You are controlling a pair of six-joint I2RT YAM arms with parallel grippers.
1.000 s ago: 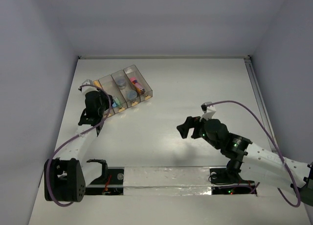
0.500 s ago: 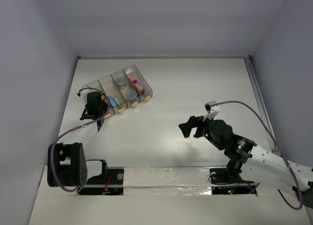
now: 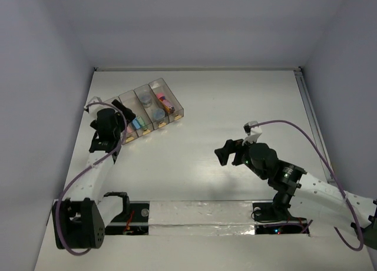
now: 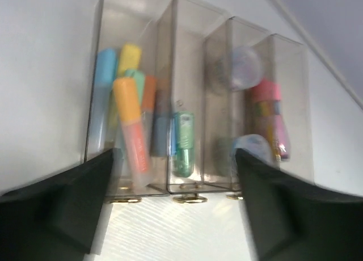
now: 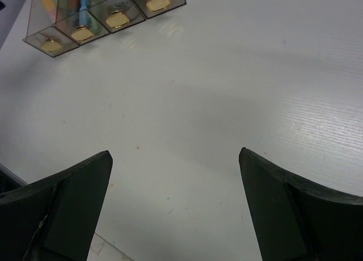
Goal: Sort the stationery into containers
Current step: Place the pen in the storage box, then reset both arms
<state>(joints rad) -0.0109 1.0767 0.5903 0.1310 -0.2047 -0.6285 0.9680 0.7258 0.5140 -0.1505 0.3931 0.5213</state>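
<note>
In the four-compartment tray [image 4: 190,51] sit two pots [image 4: 245,67]; left claw [image 4: 173,159] and right claw [image 5: 176,154] gape.

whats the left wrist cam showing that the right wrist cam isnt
Only left wrist: a close look into the tray, at an orange marker, green piece, round pot and pink pen. Only right wrist: a wide stretch of table. Both: the tray's gold fittings, plus an open gripper, the left gripper in one, the right gripper in the other.
</note>
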